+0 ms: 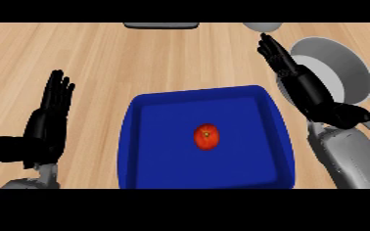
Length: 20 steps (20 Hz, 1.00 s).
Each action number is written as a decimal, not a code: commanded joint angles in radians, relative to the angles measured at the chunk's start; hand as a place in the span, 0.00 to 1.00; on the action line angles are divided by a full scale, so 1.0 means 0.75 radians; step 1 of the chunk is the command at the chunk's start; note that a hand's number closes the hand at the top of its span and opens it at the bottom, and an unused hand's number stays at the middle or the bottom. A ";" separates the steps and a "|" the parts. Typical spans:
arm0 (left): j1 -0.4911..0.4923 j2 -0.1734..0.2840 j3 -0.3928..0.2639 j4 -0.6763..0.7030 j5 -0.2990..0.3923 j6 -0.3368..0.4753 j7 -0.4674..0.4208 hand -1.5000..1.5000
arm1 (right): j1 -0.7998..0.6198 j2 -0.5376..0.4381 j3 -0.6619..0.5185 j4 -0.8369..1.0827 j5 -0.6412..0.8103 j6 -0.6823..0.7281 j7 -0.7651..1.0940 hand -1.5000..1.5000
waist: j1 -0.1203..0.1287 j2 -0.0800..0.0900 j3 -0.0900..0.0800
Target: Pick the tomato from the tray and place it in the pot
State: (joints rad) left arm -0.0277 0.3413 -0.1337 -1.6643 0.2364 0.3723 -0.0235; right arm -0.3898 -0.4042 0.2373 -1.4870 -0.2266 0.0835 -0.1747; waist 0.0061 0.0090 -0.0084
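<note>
Tomato: the tomato (pixel 207 137) lies alone near the middle of the blue tray (pixel 145 142), touching its floor, well apart from every wall and from both hands.
Tray: it sits on the wooden tabletop (pixel 94 54) at the near centre, between the two forearms.
Pot: the grey pot (pixel 339 71) stands at the far right, just beyond the tray's far right corner; the right arm covers part of it, so its opening is hard to read (it may be seen partly from above).
Right hand: the right hand (pixel 285 63) is open, fingers straight and pointing to the far side, holding nothing; it hangs over the left edge of the pot.
Left hand: the left hand (pixel 52 110) rests at the left edge, fingers straight and up, holding nothing.
Key relation: the tomato lies to the near left of the right hand, and the left hand is about as far away on the other side; the right hand is the one beside the pot, which probably makes it the better choice.
Long axis: the tomato looks slightly taller than wide, its stem scar facing up, so it has little axis to align with.
Progress: the pick is not yet begun.
Other things: a dark flat object (pixel 160 25) and a small grey round thing (pixel 262 26) lie at the far edge.
</note>
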 commanded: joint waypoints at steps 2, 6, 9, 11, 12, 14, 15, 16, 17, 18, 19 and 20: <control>-0.085 -0.024 0.002 0.011 0.007 -0.031 -0.017 0.50 | -0.184 0.005 -0.002 0.155 -0.153 0.311 -0.049 1.00 | 0.025 -0.001 0.012; -0.241 0.011 -0.005 -0.026 0.011 -0.075 0.008 0.50 | -0.316 0.019 0.044 0.186 -0.399 0.706 -0.090 1.00 | 0.097 0.037 0.019; -0.270 -0.008 0.002 0.031 0.059 -0.104 0.059 0.50 | -0.357 -0.149 -0.015 0.476 0.139 0.454 -0.376 0.00 | 0.064 0.031 0.015; -0.246 -0.021 -0.004 0.084 0.041 -0.116 -0.004 0.50 | -0.365 -0.188 0.067 0.502 0.227 0.590 -0.601 0.00 | 0.061 0.029 0.015; -0.317 -0.004 0.016 0.038 0.072 -0.120 0.072 0.50 | -0.398 -0.162 0.067 0.542 0.261 0.564 -0.689 0.00 | 0.073 0.029 0.017; -0.300 -0.003 0.027 0.099 0.064 -0.136 0.032 0.50 | -0.393 -0.176 0.084 0.596 0.288 0.639 -0.896 0.00 | 0.061 0.024 0.016; -0.329 0.012 0.064 0.153 0.081 -0.158 0.013 0.50 | -0.366 -0.215 0.091 0.616 0.337 0.637 -1.001 0.00 | 0.047 0.026 0.016; -0.278 0.004 0.038 0.067 0.079 -0.146 0.040 0.50 | -0.368 -0.230 0.120 0.633 0.405 0.600 -1.058 0.00 | 0.058 0.014 0.016; -0.347 -0.022 0.038 0.155 0.053 -0.121 0.031 0.50 | -0.420 -0.242 0.142 0.653 0.433 0.606 -1.074 0.00 | 0.042 0.017 0.015; -0.309 -0.010 0.043 0.117 0.066 -0.147 0.023 0.50 | -0.443 -0.205 0.174 0.698 0.484 0.551 -1.077 0.00 | 0.048 0.009 0.014; -0.358 0.010 0.081 0.174 0.081 -0.156 0.041 0.50 | -0.424 -0.233 0.211 0.669 0.540 0.508 -1.106 0.00 | 0.032 0.008 0.013; -0.337 -0.020 0.041 0.147 0.054 -0.131 0.047 0.50 | -0.501 -0.286 0.217 0.674 0.550 0.548 -1.052 0.00 | 0.035 0.004 0.013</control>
State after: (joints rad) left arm -0.2645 0.3367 -0.1015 -1.5723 0.2843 0.2708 0.0025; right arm -0.7010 -0.5710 0.3553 -1.0395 0.0862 0.4148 -0.8061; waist 0.0400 0.0191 0.0024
